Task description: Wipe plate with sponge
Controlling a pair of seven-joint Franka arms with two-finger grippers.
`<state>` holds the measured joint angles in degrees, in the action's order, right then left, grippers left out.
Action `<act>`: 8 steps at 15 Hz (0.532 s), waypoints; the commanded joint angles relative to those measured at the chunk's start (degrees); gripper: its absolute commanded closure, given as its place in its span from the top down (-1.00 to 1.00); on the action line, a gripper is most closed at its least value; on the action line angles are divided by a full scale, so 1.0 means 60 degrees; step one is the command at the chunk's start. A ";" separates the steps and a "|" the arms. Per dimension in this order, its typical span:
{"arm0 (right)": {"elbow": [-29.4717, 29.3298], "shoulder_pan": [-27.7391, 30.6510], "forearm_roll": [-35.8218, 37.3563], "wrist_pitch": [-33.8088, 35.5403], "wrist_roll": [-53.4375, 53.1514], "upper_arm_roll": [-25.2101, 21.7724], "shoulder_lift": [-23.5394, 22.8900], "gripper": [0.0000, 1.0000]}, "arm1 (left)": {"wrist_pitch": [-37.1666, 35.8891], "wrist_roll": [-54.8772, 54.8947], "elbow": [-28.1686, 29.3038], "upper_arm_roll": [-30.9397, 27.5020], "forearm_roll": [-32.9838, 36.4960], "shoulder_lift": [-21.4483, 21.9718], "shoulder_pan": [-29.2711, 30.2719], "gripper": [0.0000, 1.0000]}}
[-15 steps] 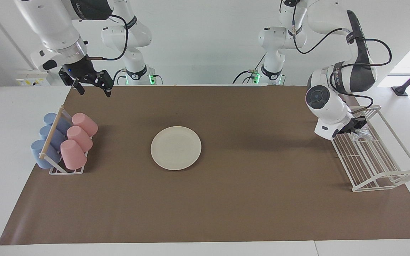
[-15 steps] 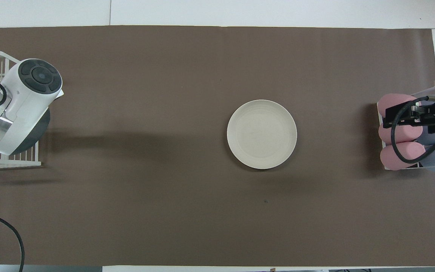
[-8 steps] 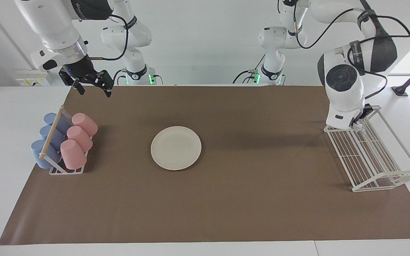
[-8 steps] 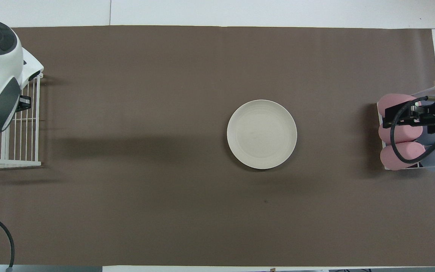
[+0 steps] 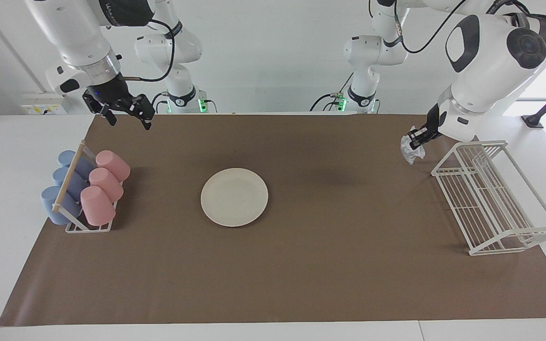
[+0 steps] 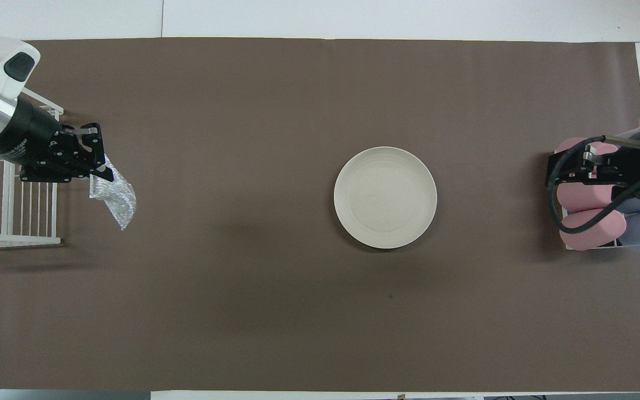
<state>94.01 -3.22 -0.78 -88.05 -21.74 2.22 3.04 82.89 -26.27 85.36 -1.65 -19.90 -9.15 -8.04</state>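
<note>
Sponge (image 5: 411, 150) is held up by the left claw (image 5: 419, 138), pinched tight, beside the wire rack (image 5: 491, 199). It must be carried over the brown mat to the plate (image 5: 234, 197), mid-counter, and pressed down. The right claw (image 5: 126, 111) is spread apart above the cups (image 5: 102, 187), waiting

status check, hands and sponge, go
Left hand shut on silvery mesh sponge, airborne beside white wire rack. Right hand open, waiting. Cream round plate unobstructed.

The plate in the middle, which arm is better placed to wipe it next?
The left: its gripper is shut on the sponge, raised over the mat beside the wire rack. The right gripper waits open and empty above the cup rack, away from the plate.
</note>
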 commanded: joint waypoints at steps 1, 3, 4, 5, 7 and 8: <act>-0.0083 0.0068 -0.0090 0.0173 -0.1979 0.0871 0.0152 1.00 | 0.1340 -0.0178 0.2216 -0.0019 -0.1919 0.1140 0.0036 -1.00; -0.0083 0.0068 -0.0365 0.0173 -0.3576 0.1414 0.0181 1.00 | 0.2657 -0.0134 0.3769 0.0025 -0.3224 0.1844 -0.0124 -1.00; -0.0083 0.0054 -0.0832 0.0130 -0.4484 0.1576 0.0225 1.00 | 0.3230 -0.0090 0.4342 0.0054 -0.3985 0.2094 -0.0256 -1.00; -0.0025 0.0010 -0.1083 0.0086 -0.5566 0.1708 0.0298 1.00 | 0.3656 0.0012 0.4754 0.0055 -0.4732 0.2299 -0.0402 -1.00; 0.0034 -0.0413 -0.1334 -0.0162 -0.7328 0.1885 0.0328 1.00 | 0.4200 0.0537 0.5502 0.0069 -0.6095 0.2651 -0.0505 -1.00; 0.0136 -0.0734 -0.1407 -0.0381 -0.8089 0.1885 0.0415 1.00 | 0.4391 0.0903 0.5854 0.0069 -0.6711 0.2856 -0.0666 -1.00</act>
<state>93.81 -5.28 -7.79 -88.45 -61.53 13.30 4.35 104.92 -24.44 112.75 -0.79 -53.41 2.62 -10.31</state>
